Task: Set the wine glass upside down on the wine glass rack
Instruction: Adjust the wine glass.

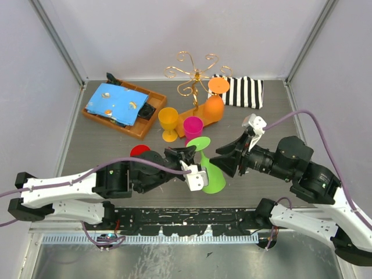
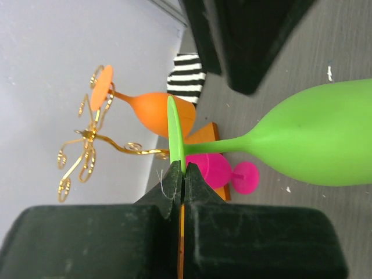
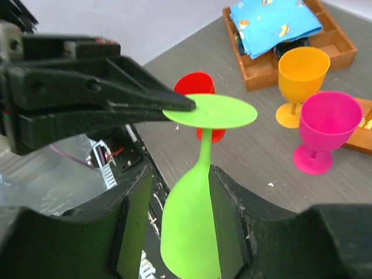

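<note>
Left gripper (image 2: 183, 170) is pinched shut on the foot rim of the inverted green wine glass (image 3: 192, 232) — right gripper (image 3: 181, 172) is beside the bowl, its 2 fingers partly open.

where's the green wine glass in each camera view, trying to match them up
top external: green wine glass at the centre of the picture, foot up.
left wrist: green wine glass fills the right half, sideways in the picture.
right wrist: green wine glass at lower centre, foot up.
shared landmark: pink glass, in all three views.
</note>
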Controlling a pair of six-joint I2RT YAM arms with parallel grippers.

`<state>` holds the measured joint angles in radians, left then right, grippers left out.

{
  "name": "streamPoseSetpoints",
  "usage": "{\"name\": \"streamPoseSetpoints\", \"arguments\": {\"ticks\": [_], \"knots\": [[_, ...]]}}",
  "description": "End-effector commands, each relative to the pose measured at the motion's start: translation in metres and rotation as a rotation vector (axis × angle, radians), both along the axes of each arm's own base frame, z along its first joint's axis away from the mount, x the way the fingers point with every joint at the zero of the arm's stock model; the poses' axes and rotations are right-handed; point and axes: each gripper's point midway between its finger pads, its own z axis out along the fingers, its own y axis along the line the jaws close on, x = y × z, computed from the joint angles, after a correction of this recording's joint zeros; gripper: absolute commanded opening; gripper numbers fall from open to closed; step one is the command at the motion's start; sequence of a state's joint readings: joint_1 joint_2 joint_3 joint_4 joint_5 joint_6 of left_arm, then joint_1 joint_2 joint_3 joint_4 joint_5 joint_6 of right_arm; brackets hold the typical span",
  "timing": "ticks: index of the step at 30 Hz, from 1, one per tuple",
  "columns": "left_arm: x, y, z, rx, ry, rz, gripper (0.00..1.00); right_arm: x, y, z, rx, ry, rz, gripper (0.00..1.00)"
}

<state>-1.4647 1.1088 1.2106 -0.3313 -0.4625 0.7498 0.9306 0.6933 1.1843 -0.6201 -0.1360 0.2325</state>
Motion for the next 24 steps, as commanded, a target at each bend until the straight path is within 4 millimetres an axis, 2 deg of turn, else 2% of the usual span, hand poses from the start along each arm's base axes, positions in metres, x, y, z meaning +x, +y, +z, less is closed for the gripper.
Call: {"name": "streamPoseSetpoints", "arguments": {"ticks": [1, 8, 15, 24], "knots": [[0.001, -0.005, 0.033, -0.072, -0.101, -0.006, 0.00, -0.007, 0.010, -0.006, 0.005, -0.021, 0.069, 0.50], [-0.006, -0.010, 0.032, -0.044, -0.144, -0.046, 0.00, 0.000, 0.018, -0.035, -0.025, -0.042, 0.078, 0.46], [-0.010, -0.008, 0.034, -0.040, -0.178, -0.063, 0.00, -0.005, 0.030, -0.039, -0.010, -0.040, 0.147, 0.43], [-0.012, -0.008, 0.032, -0.034, -0.186, -0.058, 0.00, 0.000, 0.034, -0.041, 0.072, -0.012, 0.107, 0.38]]}}
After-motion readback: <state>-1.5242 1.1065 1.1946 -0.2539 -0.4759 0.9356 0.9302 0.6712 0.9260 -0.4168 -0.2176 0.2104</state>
